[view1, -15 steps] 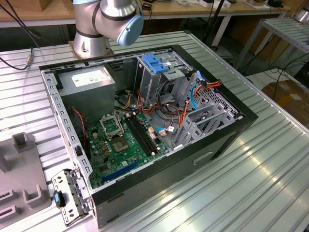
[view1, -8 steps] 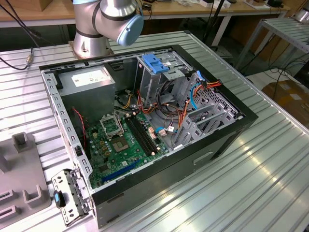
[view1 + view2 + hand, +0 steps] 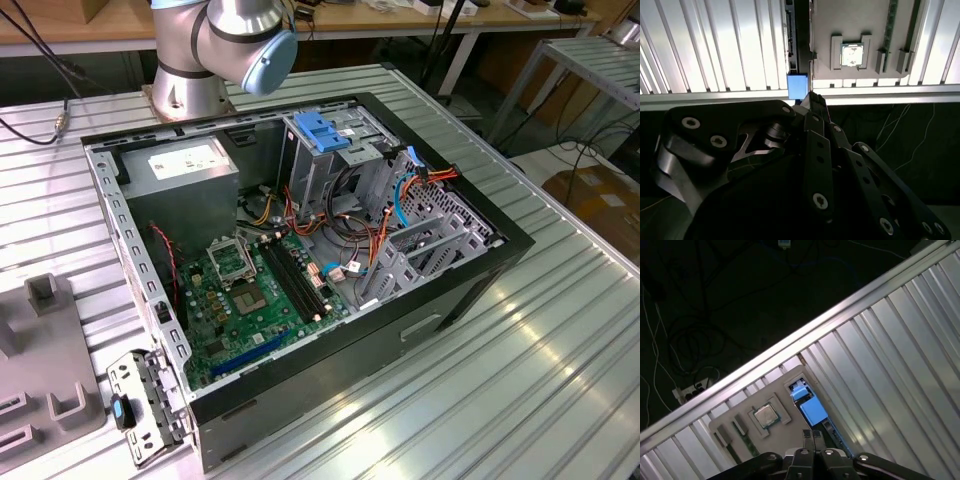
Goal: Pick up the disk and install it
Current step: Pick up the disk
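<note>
**Hand.** The hand (image 3: 813,100) was closed, its dark fingertips (image 3: 807,434) pressed together tip to tip. It hung well above the edge of a flat grey plastic tray (image 3: 855,20) and the blue end of the disk. The tips did not touch the disk.

**Task item.** The flat dark rectangular disk in its bright blue plastic carrier (image 3: 801,45) stood on its thin edge along the side of the grey tray, where the tray meets the ribbed aluminium surface (image 3: 715,45). In the second wrist view, the carrier's blue end tab faced the hand.

**Tray contents.** A square silver processor chip (image 3: 852,54) sat in a raised grey holder on the tray, well apart from the disk. A narrow green memory stick (image 3: 890,25) lay beyond it.

**Exterior view.**
- An open black computer case (image 3: 350,395) lay on its side on the surface, its green motherboard (image 3: 250,300) exposed.
- At the far side of the case stood a tall grey metal cage (image 3: 350,175) topped by a light-blue plastic latch plate (image 3: 325,130).
- The arm's silver base (image 3: 215,45) stood just behind the case.
- The grey tray lay at the exterior view's left, apart from the case.
</note>
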`<move>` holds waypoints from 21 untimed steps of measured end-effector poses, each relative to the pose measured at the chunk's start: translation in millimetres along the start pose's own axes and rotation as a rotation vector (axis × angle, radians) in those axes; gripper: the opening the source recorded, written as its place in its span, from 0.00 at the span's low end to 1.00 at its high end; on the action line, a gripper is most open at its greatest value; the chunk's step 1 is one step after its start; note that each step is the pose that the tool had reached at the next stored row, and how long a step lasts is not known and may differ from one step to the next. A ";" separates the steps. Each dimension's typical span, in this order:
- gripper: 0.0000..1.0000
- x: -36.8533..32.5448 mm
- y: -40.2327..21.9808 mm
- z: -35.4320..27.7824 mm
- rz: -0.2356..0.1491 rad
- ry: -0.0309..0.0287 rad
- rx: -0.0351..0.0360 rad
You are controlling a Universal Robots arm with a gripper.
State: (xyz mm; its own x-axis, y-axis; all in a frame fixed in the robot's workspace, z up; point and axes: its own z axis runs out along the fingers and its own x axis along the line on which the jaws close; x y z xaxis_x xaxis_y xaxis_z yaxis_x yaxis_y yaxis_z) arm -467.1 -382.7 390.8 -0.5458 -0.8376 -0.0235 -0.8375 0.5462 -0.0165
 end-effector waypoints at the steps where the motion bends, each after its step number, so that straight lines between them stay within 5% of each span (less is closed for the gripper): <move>1: 0.11 0.0 0.0 0.0 -0.005 0.0000 -0.0001; 21: 0.11 0.0 0.0 0.0 -0.099 -0.0017 -0.0023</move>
State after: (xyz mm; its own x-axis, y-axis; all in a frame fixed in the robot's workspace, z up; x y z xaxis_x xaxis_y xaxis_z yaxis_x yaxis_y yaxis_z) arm -467.1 -382.6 390.8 -0.4606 -0.8873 -0.0236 -0.8873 0.4610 -0.0165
